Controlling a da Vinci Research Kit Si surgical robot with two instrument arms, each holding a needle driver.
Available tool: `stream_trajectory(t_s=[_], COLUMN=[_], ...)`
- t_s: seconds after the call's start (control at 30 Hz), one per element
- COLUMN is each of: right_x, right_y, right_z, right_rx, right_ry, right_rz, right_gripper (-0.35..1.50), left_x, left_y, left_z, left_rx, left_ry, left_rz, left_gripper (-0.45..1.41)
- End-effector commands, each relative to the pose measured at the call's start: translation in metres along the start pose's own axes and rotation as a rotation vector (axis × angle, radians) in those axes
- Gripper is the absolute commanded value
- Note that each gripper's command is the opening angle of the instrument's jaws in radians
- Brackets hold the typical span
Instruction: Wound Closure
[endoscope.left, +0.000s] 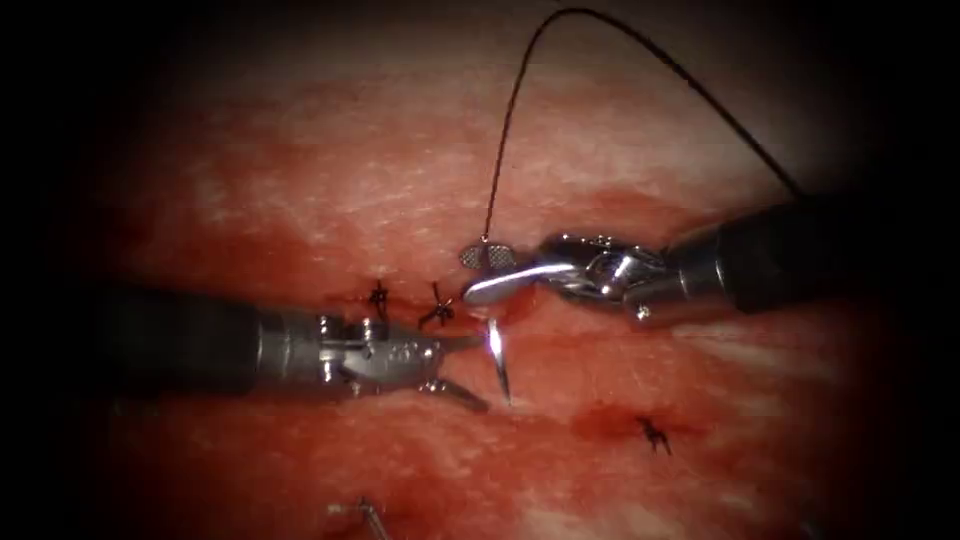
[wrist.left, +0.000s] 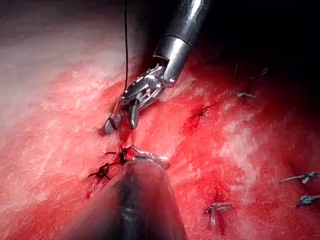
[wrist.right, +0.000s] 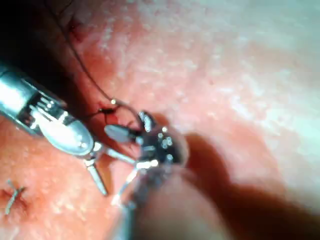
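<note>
The curved needle (endoscope.left: 498, 358) stands steeply at the cut in the tissue (endoscope.left: 330, 190), just right of two tied stitches (endoscope.left: 437, 308), with its point low. My left tool (endoscope.left: 468, 370) comes in from the left with jaws open; its upper jaw touches the needle and the lower one hangs free. My right tool (endoscope.left: 472, 276) hovers above the needle's upper part, jaws open and empty. Thread (endoscope.left: 510, 120) rises from beside its upper jaw and arcs away to the right. The right tool's jaws hide the needle's upper stretch, so I cannot tell whether it is in the tissue.
Another tied stitch (endoscope.left: 655, 433) sits lower right on the tissue, and cut thread ends (endoscope.left: 365, 512) lie near the front edge. Red fluid wets the tissue around the cut. More stitch ends (wrist.left: 217, 207) show in the left wrist view.
</note>
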Motion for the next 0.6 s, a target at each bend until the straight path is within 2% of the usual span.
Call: stream_trajectory(t_s=[0.03,0.2,0.4,0.47,0.6], right_x=[-0.0001,0.0006,0.0012,0.0013,0.0014], right_y=[0.0009,0.0018,0.0023,0.0027,0.0033], right_z=[-0.0003,-0.0020,-0.0031,-0.0034,-0.0035], right_rx=[-0.014,-0.019,-0.016,-0.018,-0.022], right_ry=[0.004,0.007,0.011,0.012,0.013], right_rz=[-0.015,-0.032,-0.026,-0.026,-0.027], right_gripper=[0.88,0.89,0.89,0.88,0.88], left_x=[-0.0003,-0.0002,0.0008,0.0013,0.0012], left_y=[0.0007,0.0023,0.0028,0.0022,0.0001], left_z=[0.0005,-0.0002,-0.0010,-0.0014,-0.0015], left_rx=[0.001,0.057,0.131,0.198,0.325], left_ry=[0.000,-0.020,-0.017,-0.035,-0.039], left_rz=[0.004,0.072,0.201,0.299,0.480], left_gripper=[0.36,0.39,0.37,0.27,0.32])
